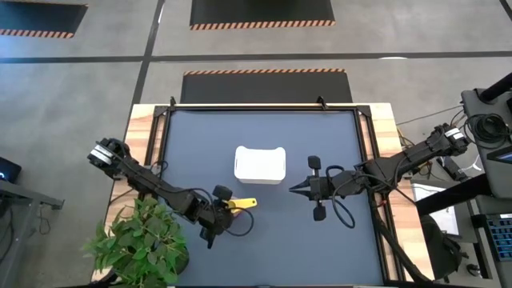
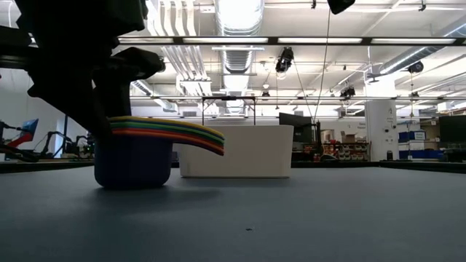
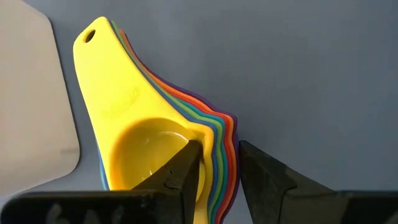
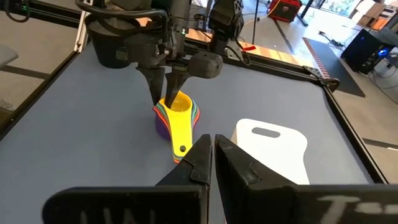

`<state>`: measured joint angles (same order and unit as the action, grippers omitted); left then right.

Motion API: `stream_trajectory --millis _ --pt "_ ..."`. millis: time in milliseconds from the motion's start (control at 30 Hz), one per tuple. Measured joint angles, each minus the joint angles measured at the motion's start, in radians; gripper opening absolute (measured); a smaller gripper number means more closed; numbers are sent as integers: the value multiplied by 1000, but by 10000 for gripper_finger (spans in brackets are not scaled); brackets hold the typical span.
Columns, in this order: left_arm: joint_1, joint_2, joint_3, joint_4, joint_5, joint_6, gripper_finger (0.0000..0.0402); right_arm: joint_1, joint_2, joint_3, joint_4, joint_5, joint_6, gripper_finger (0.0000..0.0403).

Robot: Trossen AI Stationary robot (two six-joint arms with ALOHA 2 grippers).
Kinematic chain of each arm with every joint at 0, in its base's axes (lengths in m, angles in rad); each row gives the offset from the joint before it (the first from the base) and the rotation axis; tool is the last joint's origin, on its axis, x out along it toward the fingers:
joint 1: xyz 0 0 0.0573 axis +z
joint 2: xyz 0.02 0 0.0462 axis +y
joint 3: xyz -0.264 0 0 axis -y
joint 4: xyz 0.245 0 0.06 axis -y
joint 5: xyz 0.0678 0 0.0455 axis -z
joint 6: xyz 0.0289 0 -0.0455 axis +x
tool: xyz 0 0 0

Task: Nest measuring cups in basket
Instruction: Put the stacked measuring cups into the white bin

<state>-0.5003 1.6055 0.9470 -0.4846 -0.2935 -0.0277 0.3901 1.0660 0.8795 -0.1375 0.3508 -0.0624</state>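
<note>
The left gripper [image 3: 217,171] is clamped on the stacked cups [image 3: 155,143] beside the basket [image 1: 260,164]; the right gripper's [image 4: 212,158] fingers are together mid-table.

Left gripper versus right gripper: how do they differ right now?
The left gripper pinches the rim of the nested measuring cups beside the basket, one finger inside the yellow cup; the right gripper holds nothing. The left is down at the stack; the right sits apart, fingers together, on the basket's other side. Both point toward the basket area.
</note>
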Motion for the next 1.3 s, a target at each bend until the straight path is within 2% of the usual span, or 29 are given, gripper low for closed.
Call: stream_trajectory --millis 1300 --pt "-3 -3 35 -34 -34 22 75 0 0 0 -7 0 0 9"
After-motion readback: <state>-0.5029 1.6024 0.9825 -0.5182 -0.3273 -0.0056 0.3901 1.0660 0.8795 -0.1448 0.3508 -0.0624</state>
